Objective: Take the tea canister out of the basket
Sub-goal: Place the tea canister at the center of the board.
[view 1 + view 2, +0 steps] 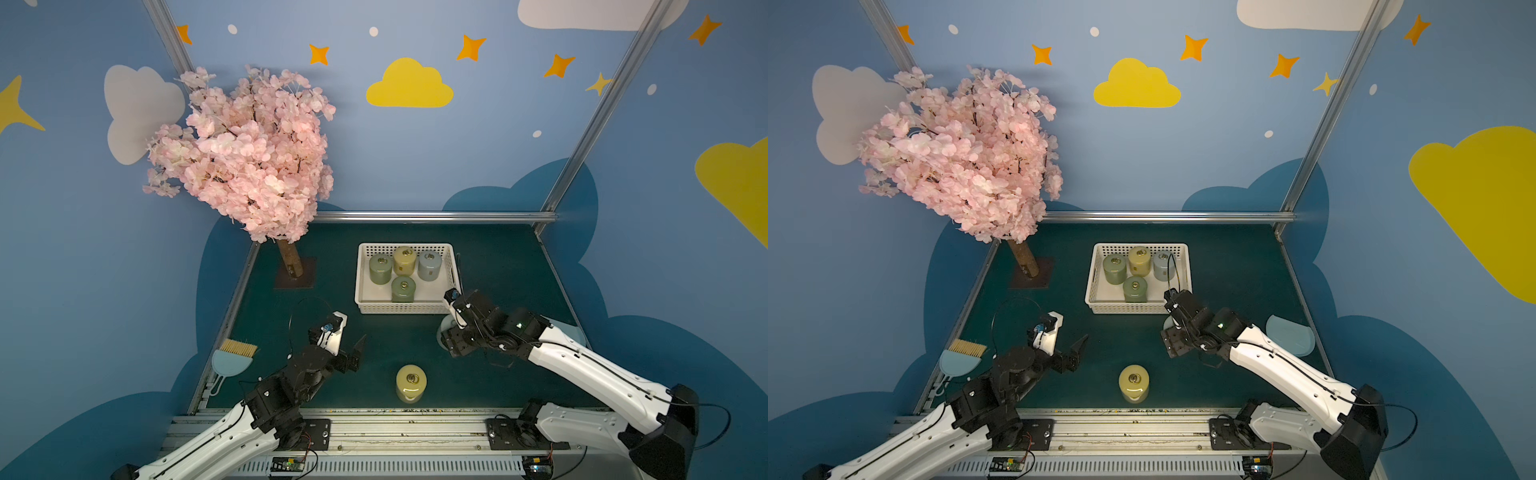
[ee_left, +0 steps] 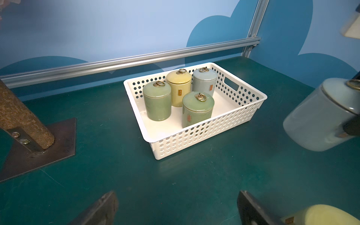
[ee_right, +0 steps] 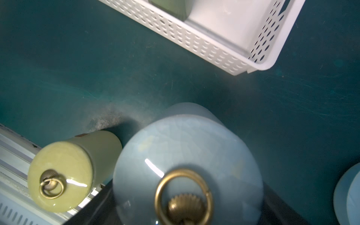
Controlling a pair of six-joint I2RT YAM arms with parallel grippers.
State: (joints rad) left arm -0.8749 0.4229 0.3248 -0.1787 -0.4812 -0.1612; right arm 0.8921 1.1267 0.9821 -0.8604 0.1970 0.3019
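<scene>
The blue tea canister (image 3: 185, 148) sits pinched between the right gripper's (image 3: 188, 211) jaws, near the basket (image 3: 194, 42). The left gripper's (image 2: 175, 210) jaws are spread wide.

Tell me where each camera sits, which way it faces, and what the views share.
Both top views: high above the arm bases, looking down and forward over the table; both arms and the open left claw show.
Left wrist: on the left arm, facing the basket; its own claw tips show.
Right wrist: looks down along the right claw gripping the blue canister.
Shared: the left wrist sees that blue canister; every view sees the basket and the yellow canister outside it.
</scene>
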